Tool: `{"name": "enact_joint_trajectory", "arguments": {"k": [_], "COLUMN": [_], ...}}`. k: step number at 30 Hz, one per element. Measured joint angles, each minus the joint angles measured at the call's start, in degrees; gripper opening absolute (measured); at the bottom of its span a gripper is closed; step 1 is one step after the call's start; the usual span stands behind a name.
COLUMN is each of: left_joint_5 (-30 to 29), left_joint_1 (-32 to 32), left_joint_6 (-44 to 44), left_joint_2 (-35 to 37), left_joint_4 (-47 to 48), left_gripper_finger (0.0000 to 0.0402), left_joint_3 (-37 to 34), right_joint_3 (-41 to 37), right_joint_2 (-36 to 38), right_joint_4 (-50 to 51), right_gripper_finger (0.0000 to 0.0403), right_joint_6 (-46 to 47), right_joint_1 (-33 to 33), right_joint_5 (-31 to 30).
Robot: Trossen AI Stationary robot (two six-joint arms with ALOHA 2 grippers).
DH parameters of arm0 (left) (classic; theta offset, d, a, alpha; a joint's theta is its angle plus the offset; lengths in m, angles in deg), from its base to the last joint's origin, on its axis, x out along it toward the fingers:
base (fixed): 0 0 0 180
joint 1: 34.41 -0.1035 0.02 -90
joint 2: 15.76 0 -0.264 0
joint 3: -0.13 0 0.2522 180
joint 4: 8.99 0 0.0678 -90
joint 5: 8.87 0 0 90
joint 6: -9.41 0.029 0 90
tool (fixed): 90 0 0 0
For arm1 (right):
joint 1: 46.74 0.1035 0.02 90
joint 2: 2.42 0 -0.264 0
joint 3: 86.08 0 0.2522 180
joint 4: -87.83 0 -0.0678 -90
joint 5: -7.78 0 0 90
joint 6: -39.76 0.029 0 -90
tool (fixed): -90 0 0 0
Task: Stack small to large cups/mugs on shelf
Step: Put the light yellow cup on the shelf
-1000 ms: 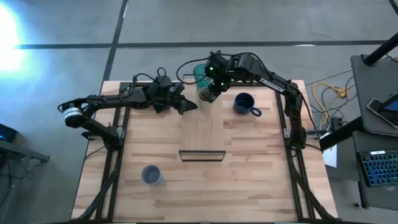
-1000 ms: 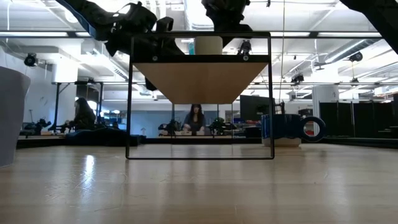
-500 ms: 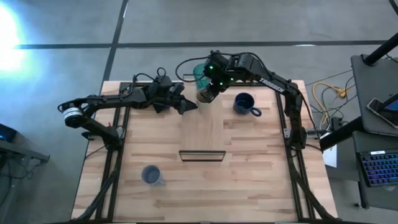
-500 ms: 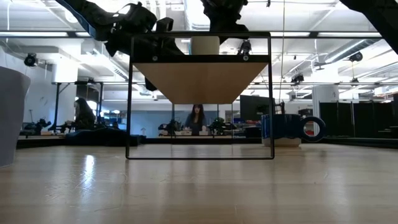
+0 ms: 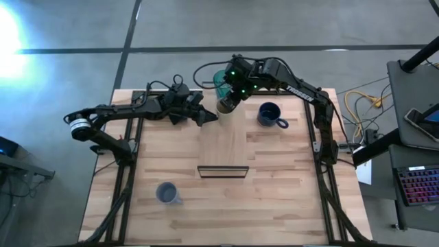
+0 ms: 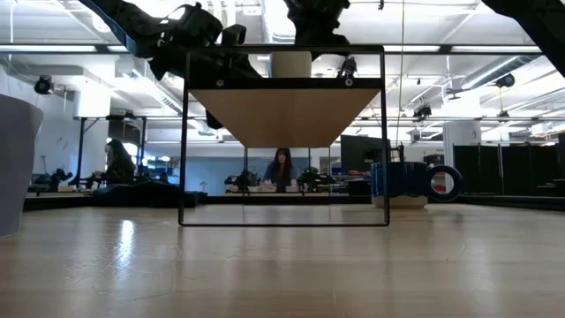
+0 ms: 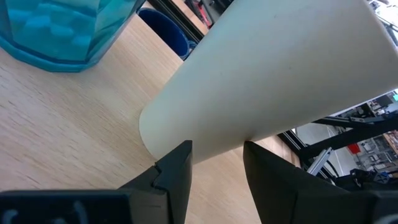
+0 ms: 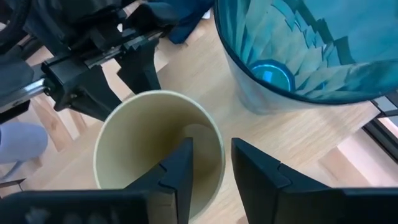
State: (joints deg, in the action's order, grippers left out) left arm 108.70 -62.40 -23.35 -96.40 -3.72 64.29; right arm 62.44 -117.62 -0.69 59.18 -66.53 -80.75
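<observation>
The small cream-yellow cup (image 5: 225,105) is upright over the far end of the light wood shelf (image 5: 225,147), beside the teal tumbler (image 5: 221,82), which stands by its base on that end. My right gripper (image 5: 230,96) is part open around the cup's wall. My left gripper (image 5: 211,116) is open, its fingers (image 7: 177,165) just left of the cup's side (image 7: 267,68). The navy mug (image 5: 269,114) stands on the table right of the shelf. The pale blue-grey mug (image 5: 166,193) stands on the table at the near left. My right gripper straddles the cup's wall at the rim (image 8: 219,149), one finger (image 8: 180,168) inside the cup and one outside. The fingers come from above, pointing down. The cup is upright, its base at the shelf top (image 6: 291,78); I cannot tell whether it rests there. I cannot tell whether my left gripper touches the cup.
The shelf stands raised on a thin dark frame (image 6: 184,141) in the middle of the slatted table (image 5: 288,192). Its near half is bare wood. People sit in the room behind the table (image 6: 281,168).
My right gripper has moved the cream-yellow cup a little toward the table's left, nearer my left gripper, and has then held still. The cup has stayed upright.
</observation>
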Motion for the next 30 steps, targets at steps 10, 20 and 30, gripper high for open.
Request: {"name": "enact_joint_trajectory", "arguments": {"k": [10, 20, 30], "left_joint_5": [0.0, 0.0, 0.0], "left_joint_1": [0.2, 0.7, 0.7], "left_joint_6": [-0.1, 0.1, 0.1], "left_joint_2": [0.0, 0.0, 0.0], "left_joint_4": [0.1, 0.1, 0.0], "left_gripper_finger": [0.0130, 0.0130, 0.0130], "left_joint_3": [-0.2, -0.2, -0.1], "right_joint_3": [0.0, 0.0, -2.1], "right_joint_2": [0.1, 4.1, 9.9], "right_joint_4": [0.0, 0.5, 11.6], "right_gripper_finger": [0.0102, 0.0096, 0.0078], "right_joint_6": [-0.4, -0.6, 3.8], "right_joint_1": [-0.1, -0.5, 0.2], "right_joint_5": [-1.6, -3.2, -3.5]}}
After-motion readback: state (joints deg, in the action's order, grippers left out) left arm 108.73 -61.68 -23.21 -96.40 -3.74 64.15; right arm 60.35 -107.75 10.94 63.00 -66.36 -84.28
